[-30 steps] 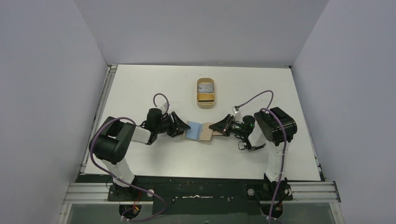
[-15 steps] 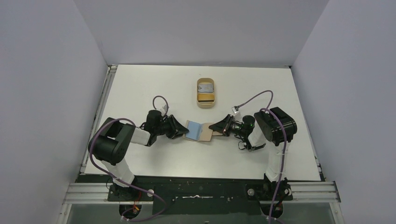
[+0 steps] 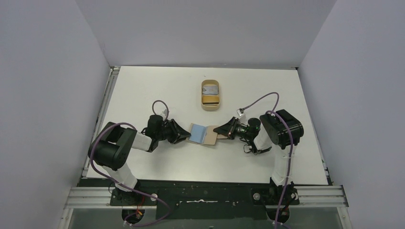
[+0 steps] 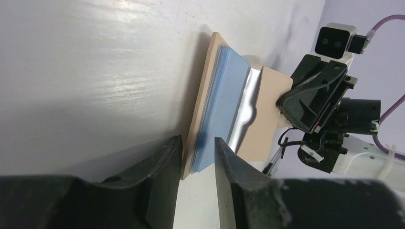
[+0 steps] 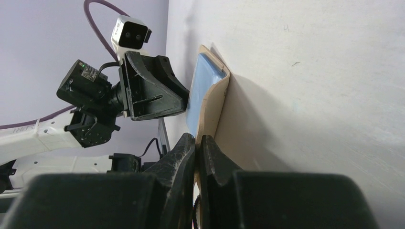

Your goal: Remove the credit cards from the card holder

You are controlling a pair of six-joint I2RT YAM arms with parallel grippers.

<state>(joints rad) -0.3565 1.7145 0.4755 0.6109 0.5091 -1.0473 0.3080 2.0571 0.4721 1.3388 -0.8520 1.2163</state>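
Observation:
The tan card holder (image 3: 210, 138) lies open on the table between my two arms. Light blue credit cards (image 3: 196, 131) sit in its left half. In the left wrist view the cards (image 4: 224, 95) form a stack on the tan panel (image 4: 267, 114). My left gripper (image 3: 182, 133) has closed narrowly on the stack's near corner, and the panel's edge rests against the table-side finger (image 4: 165, 162). My right gripper (image 3: 221, 130) is shut on the holder's right edge, where tan material (image 5: 216, 107) runs between its fingers (image 5: 186, 148).
An oval tan dish (image 3: 210, 94) with something inside stands at the back centre. A metal rail (image 3: 106, 109) runs along the table's left edge. Purple cables loop above both wrists.
My left gripper narrowed round the end of the cards and drew back a little to the left. The holder's left edge shifted slightly with it. The right gripper stayed put.

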